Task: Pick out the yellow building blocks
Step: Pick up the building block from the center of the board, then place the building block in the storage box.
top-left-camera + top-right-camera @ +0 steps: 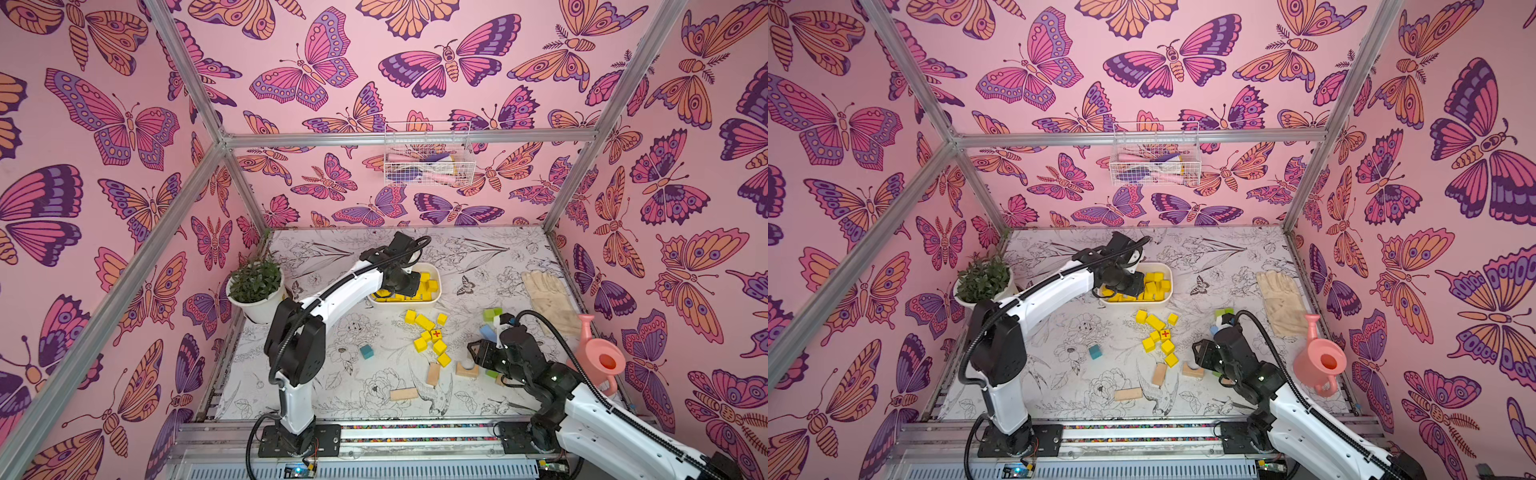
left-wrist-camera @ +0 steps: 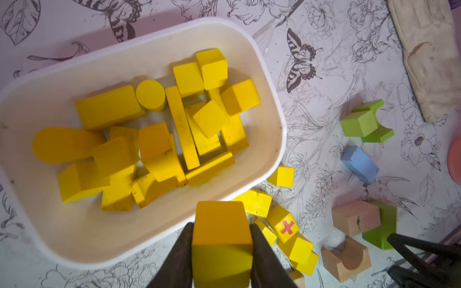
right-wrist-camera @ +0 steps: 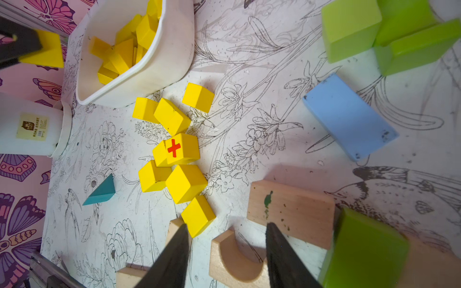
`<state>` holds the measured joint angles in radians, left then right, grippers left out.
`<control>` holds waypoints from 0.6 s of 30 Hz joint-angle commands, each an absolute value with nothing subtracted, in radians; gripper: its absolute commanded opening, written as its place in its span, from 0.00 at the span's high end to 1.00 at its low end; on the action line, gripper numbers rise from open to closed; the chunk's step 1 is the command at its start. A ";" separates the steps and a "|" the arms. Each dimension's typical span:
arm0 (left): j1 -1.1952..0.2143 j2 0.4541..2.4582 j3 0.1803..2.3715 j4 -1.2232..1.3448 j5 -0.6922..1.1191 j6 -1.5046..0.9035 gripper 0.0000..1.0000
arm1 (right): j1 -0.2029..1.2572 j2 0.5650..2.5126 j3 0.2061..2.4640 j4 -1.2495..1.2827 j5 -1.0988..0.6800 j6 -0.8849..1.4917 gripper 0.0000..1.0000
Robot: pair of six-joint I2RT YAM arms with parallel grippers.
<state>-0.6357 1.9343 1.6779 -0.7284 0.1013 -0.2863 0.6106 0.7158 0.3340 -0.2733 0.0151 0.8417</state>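
Grippers: left gripper (image 2: 220, 224) clamps a yellow block (image 2: 219, 214) above the tub (image 2: 74, 229); right gripper (image 3: 227, 224) gapes empty over tan blocks (image 3: 291, 207).
Yellow blocks (image 2: 109, 109): most in tub, cluster (image 1: 424, 322) loose nearer.
Table (image 1: 332, 386): flower-print sheet.
Walls (image 1: 104, 124): pink butterflies.
Unclear: contents of wire basket (image 1: 428, 153).

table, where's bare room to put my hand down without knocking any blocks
Bare: the back strip between the white bin, the glove and the back wall; and the front patch between the teal block and the tan bar. Crowded: the loose yellow blocks mid-table and the tan, green and blue blocks right of them.
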 commanded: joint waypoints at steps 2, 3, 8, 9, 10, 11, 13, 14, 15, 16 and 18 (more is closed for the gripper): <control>-0.631 2.033 1.781 -0.823 0.096 -0.259 0.67 | 0.600 0.704 0.321 -0.279 0.005 0.848 0.49; -0.631 2.054 1.804 -0.827 0.109 -0.262 0.67 | 0.597 0.703 0.320 -0.278 0.004 0.848 0.49; -0.633 2.128 1.887 -0.840 0.154 -0.285 0.67 | 0.588 0.702 0.316 -0.275 -0.005 0.848 0.49; -0.633 2.141 1.898 -0.841 0.160 -0.288 0.67 | 0.586 0.701 0.315 -0.274 -0.008 0.848 0.49; -0.634 2.151 1.908 -0.843 0.166 -0.291 0.67 | 0.585 0.700 0.315 -0.273 -0.009 0.847 0.49; -0.636 2.163 1.917 -0.842 0.171 -0.294 0.67 | 0.582 0.700 0.313 -0.273 -0.012 0.848 0.49; -0.640 2.180 1.931 -0.847 0.176 -0.298 0.67 | 0.580 0.701 0.312 -0.272 -0.014 0.848 0.49; -0.644 2.190 1.939 -0.850 0.178 -0.298 0.67 | 0.578 0.700 0.312 -0.271 -0.016 0.848 0.49; -0.647 2.196 1.945 -0.853 0.177 -0.296 0.66 | 0.577 0.701 0.312 -0.271 -0.019 0.848 0.49; -0.651 2.205 1.953 -0.857 0.175 -0.296 0.65 | 0.576 0.699 0.310 -0.270 -0.020 0.848 0.49; -0.659 2.218 1.966 -0.866 0.168 -0.294 0.63 | 0.573 0.699 0.310 -0.270 -0.022 0.847 0.49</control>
